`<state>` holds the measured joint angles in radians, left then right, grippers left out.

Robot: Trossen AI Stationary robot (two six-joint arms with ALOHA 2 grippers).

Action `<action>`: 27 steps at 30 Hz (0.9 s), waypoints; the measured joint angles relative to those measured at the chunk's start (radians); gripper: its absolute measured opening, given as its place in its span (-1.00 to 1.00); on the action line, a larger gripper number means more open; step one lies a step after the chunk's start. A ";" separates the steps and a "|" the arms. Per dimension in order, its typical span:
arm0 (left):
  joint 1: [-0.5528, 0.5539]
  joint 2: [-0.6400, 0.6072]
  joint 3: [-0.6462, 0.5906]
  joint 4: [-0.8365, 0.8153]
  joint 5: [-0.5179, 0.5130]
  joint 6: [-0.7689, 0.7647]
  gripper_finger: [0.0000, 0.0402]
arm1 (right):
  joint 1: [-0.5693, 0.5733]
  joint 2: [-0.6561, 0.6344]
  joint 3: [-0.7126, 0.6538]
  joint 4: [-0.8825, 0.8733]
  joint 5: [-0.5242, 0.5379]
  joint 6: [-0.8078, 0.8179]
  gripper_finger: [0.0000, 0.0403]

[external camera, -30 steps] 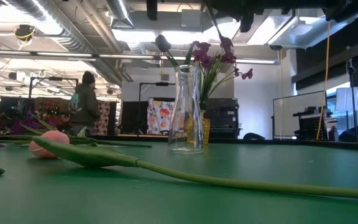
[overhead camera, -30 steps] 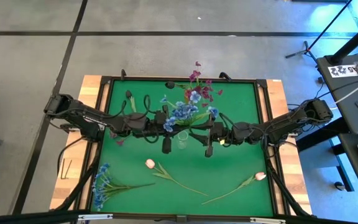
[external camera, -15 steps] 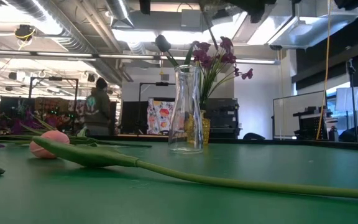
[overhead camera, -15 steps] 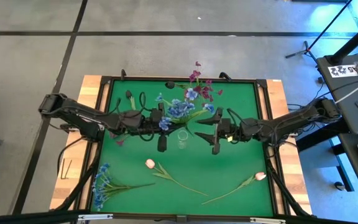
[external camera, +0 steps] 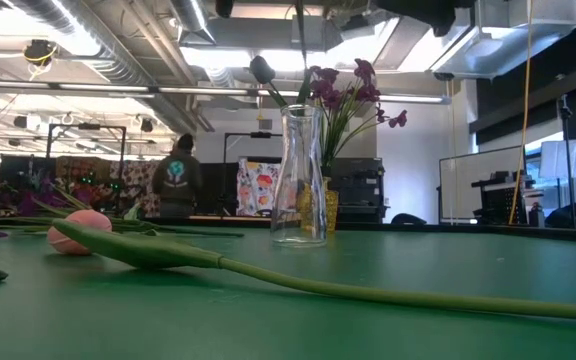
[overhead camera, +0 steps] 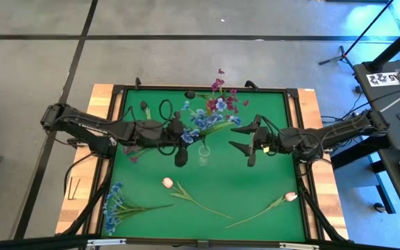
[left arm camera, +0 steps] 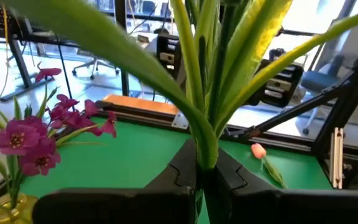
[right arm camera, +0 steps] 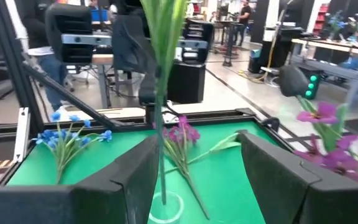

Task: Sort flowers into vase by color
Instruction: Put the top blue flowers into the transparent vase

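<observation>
A blue-blossom spray [overhead camera: 201, 121] is held over the clear glass vase [overhead camera: 203, 152] at the table's middle by my left gripper [overhead camera: 186, 141], which is shut on its stems. In the right wrist view the stem [right arm camera: 161, 124] hangs down to the vase's mouth [right arm camera: 165, 209]. My right gripper [overhead camera: 239, 137] stands open to the right of the vase, touching nothing. Behind it, a yellow vase [external camera: 319, 208] holds magenta flowers [external camera: 346, 92]. Two pink tulips [overhead camera: 168, 182] [overhead camera: 290, 196], a blue spray [overhead camera: 114, 205] and a dark-budded stem [overhead camera: 144, 108] lie on the green mat. My left gripper pinches the blue spray's bundled green stems [left arm camera: 206, 160] between its two fingers, below the leaves. The fingers come in about level from the table's left and lie across the stems. The spray stands upright, blossoms up, and its lower end hangs at the clear vase's mouth.
The mat has a raised black frame [overhead camera: 120, 90]. A magenta spray [overhead camera: 132, 157] lies under the left arm. Free mat lies between the two tulips. A person [external camera: 178, 185] walks in the room beyond the table's far edge.
My right gripper has opened wide and drawn back from the stem toward the table's right edge, rising a little. My left gripper has lifted slightly with the blue spray, which stays upright over the clear vase.
</observation>
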<state>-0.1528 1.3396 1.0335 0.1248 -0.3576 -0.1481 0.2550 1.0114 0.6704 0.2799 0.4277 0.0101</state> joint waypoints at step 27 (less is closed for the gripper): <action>0.000 0.047 0.036 -0.097 -0.001 -0.026 -0.98 | 0.001 -0.168 0.000 -0.229 0.008 0.043 0.13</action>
<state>-0.1528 1.3862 1.0695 0.0273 -0.3584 -0.1738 0.2562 0.8436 0.6701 0.0510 0.4353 0.0536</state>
